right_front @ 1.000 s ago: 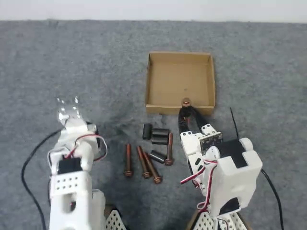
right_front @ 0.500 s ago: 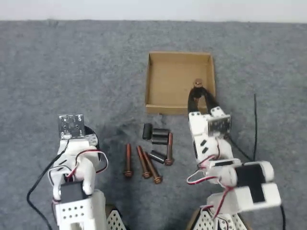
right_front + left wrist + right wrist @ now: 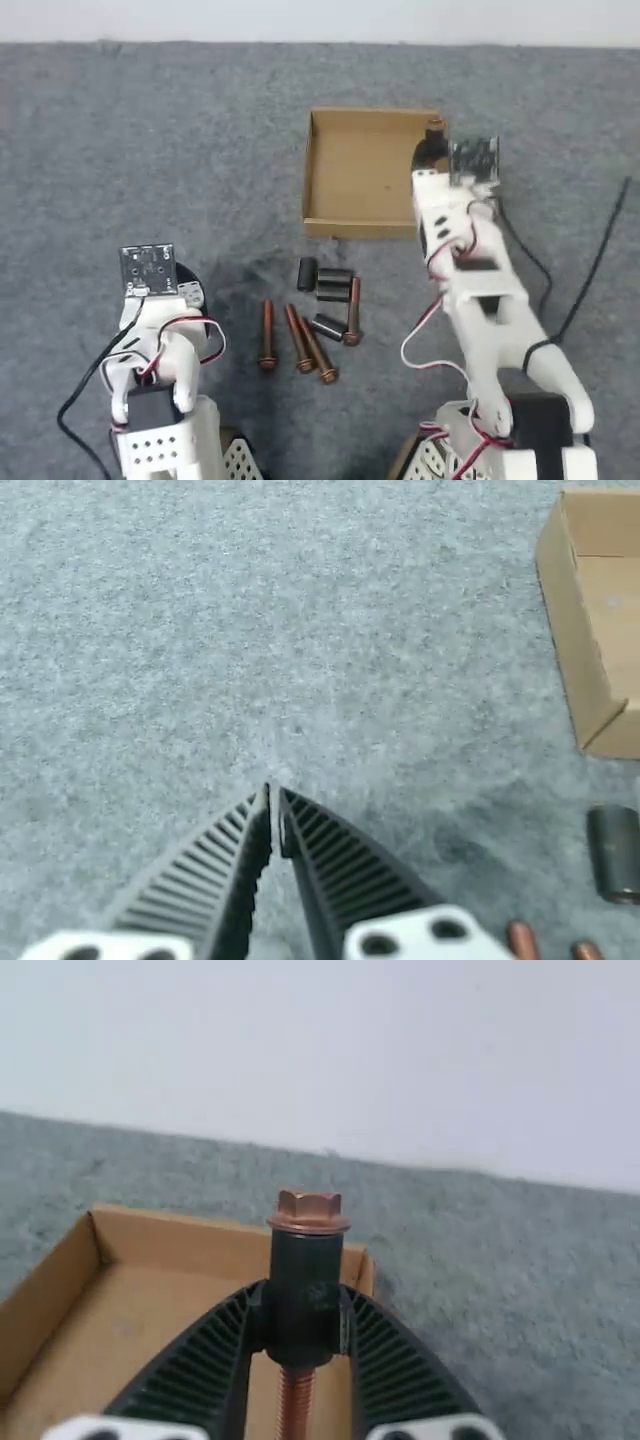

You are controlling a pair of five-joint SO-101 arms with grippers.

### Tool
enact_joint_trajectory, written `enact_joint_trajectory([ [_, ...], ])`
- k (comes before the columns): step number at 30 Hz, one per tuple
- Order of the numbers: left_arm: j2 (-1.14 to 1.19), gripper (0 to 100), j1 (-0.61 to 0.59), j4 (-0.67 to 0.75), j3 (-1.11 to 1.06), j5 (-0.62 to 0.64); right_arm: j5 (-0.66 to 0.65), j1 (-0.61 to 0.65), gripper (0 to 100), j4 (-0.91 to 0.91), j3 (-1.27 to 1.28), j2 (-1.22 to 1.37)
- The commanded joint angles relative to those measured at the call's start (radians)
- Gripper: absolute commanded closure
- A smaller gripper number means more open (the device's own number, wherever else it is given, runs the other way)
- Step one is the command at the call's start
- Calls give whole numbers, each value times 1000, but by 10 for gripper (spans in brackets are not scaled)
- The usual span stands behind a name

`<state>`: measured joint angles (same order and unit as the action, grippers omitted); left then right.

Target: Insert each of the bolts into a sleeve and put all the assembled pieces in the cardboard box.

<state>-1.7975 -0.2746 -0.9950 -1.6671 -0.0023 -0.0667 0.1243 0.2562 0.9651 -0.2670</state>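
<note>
Clenched in the right hand (image 3: pixel 300 1305): one assembled piece, a copper bolt (image 3: pixel 309 1208) through a black sleeve (image 3: pixel 303 1270), upright, hexagon head on top, threaded shank poking out below the sleeve between the ribbed fingers (image 3: pixel 215 1355). Held over the far right corner of the cardboard box (image 3: pixel 372 228), with the right arm stretched forward along the box's right side. Behind the piece, in the right wrist view, the box's brown far wall, then a strip of grey carpet and a pale wall. Nearer the arms, just in front of the box on the grey desk (image 3: pixel 150 130): four loose black sleeves (image 3: pixel 333 284), three in a tight cluster and one a little nearer. Beside them, four more bolts (image 3: pixel 298 338) lying flat, heads toward the arms. Three side by side, the fourth to their right, just beside the nearest sleeve. Well apart from the box, on the other side of the desk: the left hand (image 3: pixel 272 815), clenched on nothing, ribbed fingers tip to tip, low over the carpet. Farther off in the left wrist view, a corner of the box, one sleeve and two bolt ends.
</note>
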Motion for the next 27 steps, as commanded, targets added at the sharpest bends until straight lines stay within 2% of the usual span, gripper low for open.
enact_joint_trajectory([
  [1, -20, 988, 3, -5, 10, -54, -25, -22, 992, -209, -193, -77],
  [9, -20, 988, 100, -52, -1, -58, -23, -25, 992, -579, -548, 140],
  [21, -21, 988, 107, -48, -10, -129, -20, -16, 992, -1052, -1128, 590],
  [27, -21, 988, 107, -29, -13, -130, -20, -1, 992, -1181, -1343, 788],
])
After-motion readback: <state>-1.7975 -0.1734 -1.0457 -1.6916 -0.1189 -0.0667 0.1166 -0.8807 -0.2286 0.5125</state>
